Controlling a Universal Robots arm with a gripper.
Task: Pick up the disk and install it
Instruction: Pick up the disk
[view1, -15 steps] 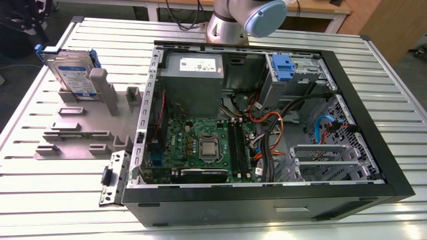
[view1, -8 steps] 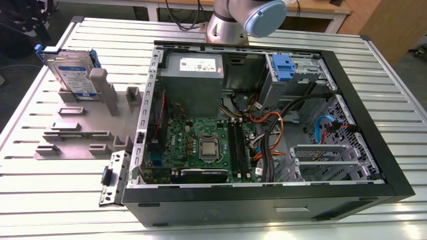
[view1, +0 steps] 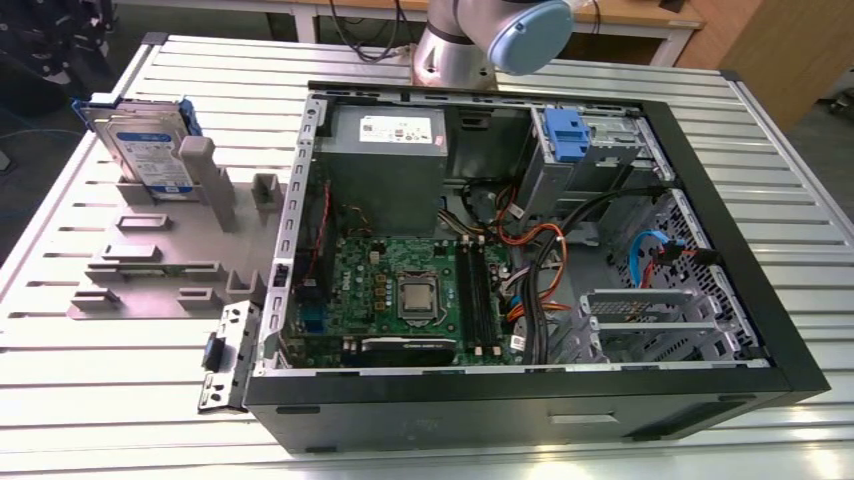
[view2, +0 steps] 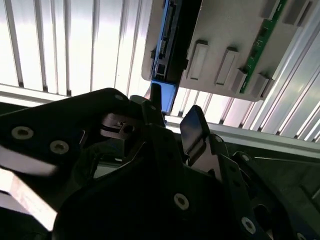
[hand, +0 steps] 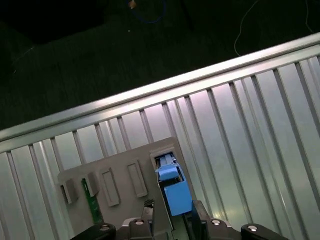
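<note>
The disk (view1: 140, 140) stands on edge in a grey rack (view1: 160, 262) on the counter (view1: 107, 400), straight ahead of the tool (hand: 172, 206) and apart from it, its long edge lined up with the gap between the open, empty jaws

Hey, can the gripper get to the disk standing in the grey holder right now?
Probably yes. In the second wrist view the gripper has its fingers apart, lined up with the disk, which stands upright in the grey holder with nothing between.
</note>
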